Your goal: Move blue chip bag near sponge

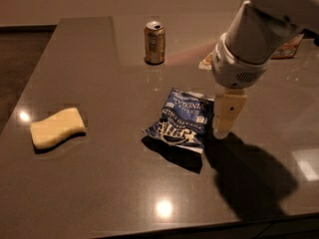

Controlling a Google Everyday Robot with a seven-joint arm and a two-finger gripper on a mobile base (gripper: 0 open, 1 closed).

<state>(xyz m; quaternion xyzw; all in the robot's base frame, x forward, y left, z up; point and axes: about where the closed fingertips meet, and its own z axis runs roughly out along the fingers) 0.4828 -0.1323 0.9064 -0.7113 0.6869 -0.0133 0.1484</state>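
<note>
The blue chip bag (182, 119) lies crinkled near the middle of the dark table, white lettering up. The pale yellow sponge (57, 128) lies at the left, well apart from the bag. My gripper (227, 114) hangs from the white arm at the upper right, its cream fingers pointing down just past the bag's right edge, well above the table. Nothing shows in its grasp.
A gold drink can (154, 43) stands upright at the back centre. A flat packet (288, 46) lies at the far right behind the arm. The dark table (99, 183) has its front edge near the bottom and its left edge past the sponge.
</note>
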